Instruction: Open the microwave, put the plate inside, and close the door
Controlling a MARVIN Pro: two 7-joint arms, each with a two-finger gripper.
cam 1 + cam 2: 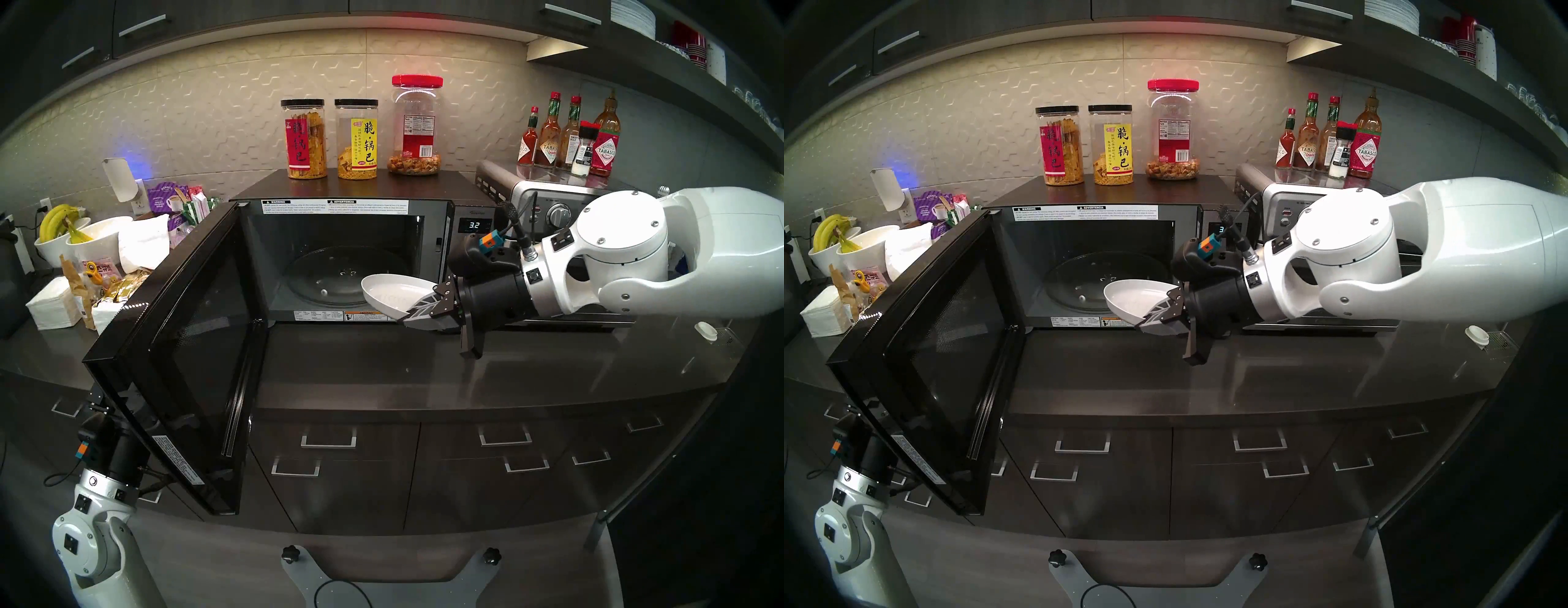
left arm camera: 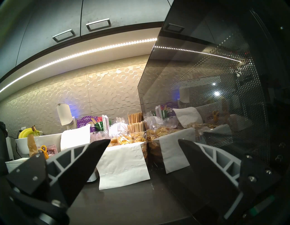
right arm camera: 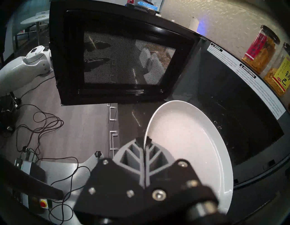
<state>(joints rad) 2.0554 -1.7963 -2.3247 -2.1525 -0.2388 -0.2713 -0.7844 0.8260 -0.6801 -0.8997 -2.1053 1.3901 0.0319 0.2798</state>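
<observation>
The right end effector (image 1: 418,312) pinches the plate's (image 1: 392,291) rim at the microwave (image 1: 339,263) opening.

One microwave (image 1: 339,254) stands with its one door (image 1: 178,352) swung open, and one white plate (image 1: 392,293) sits at its mouth. Three snack jars (image 1: 356,138) line its top (two black-lidded, one red-lidded). Far right: one toaster oven (image 1: 547,208) topped by five bottles (image 1: 570,138). Far left: two white bowls (image 1: 91,242), one banana bunch (image 1: 59,218).

Right hand (image 1: 418,312) clamped, arm extended leftward; left hand (image 2: 144,150) spread, low.
</observation>
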